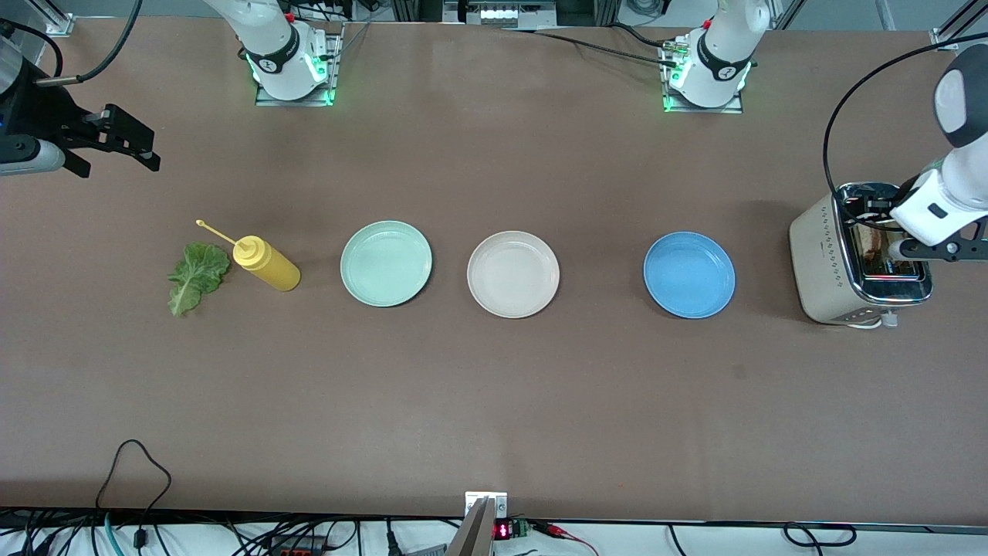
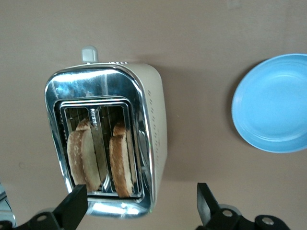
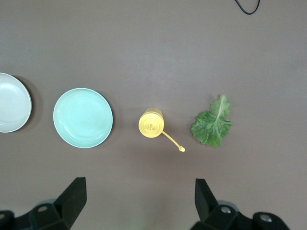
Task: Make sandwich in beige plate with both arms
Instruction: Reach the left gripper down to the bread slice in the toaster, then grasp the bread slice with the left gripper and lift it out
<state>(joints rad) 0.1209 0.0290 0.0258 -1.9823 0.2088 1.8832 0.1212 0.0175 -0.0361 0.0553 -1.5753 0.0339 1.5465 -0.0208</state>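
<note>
The beige plate (image 1: 513, 274) (image 3: 12, 109) lies bare at mid-table between a mint-green plate (image 1: 386, 262) and a blue plate (image 1: 689, 275). No sandwich is in view. Two toast slices (image 2: 82, 158) (image 2: 121, 163) stand upright in the slots of the toaster (image 1: 837, 262) (image 2: 156, 120) at the left arm's end of the table. A lettuce leaf (image 1: 197, 276) (image 3: 212, 123) lies flat on the table at the right arm's end. My left gripper (image 1: 891, 232) (image 2: 140, 203) hangs open over the toaster. My right gripper (image 1: 143, 147) (image 3: 139, 199) is open, high over the right arm's end of the table, holding nothing.
A yellow squeeze bottle (image 1: 266, 262) (image 3: 151, 122) stands upright between the lettuce and the mint-green plate (image 3: 82, 117), its nozzle toward the leaf. The blue plate (image 2: 276, 110) sits beside the toaster. Cables run along the table edge nearest the front camera.
</note>
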